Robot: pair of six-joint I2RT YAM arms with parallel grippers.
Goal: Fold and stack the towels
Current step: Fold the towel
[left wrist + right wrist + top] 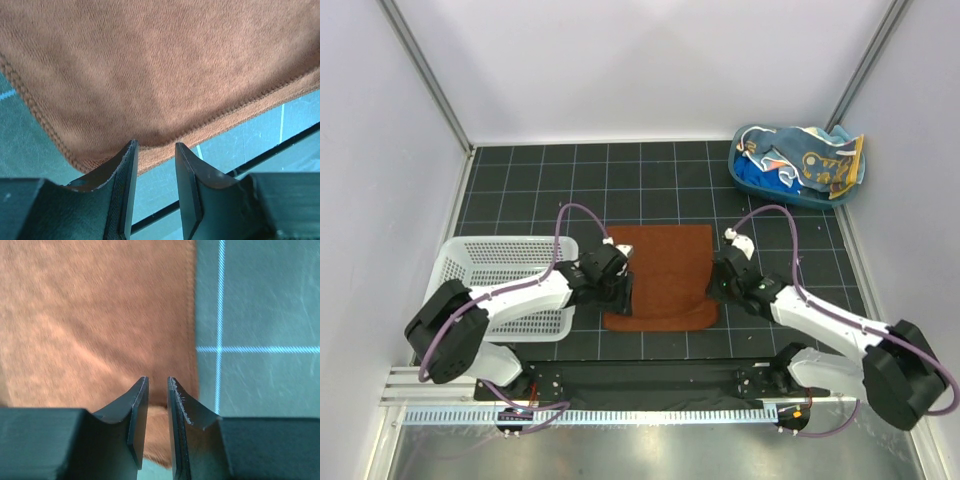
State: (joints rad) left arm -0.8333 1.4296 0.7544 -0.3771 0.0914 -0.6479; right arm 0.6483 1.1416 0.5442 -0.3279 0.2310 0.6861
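A rust-brown towel (660, 275) lies spread on the dark grid mat in the middle, its near edge slightly curled. My left gripper (620, 290) sits at the towel's left near side. In the left wrist view its jaws (156, 147) stand apart at the stitched corner of the towel (160, 65), with the towel's hem and mat showing between them. My right gripper (717, 285) sits at the towel's right near side. In the right wrist view its jaws (158, 382) stand slightly apart over the towel (95, 315) close to its right hem, pinching nothing. More towels (820, 160), light blue with orange spots, are bunched in the back right tub.
A white mesh basket (505, 285) stands left of the towel, right beside my left arm. A blue plastic tub (750, 175) sits in the back right corner. White walls close in the mat on three sides.
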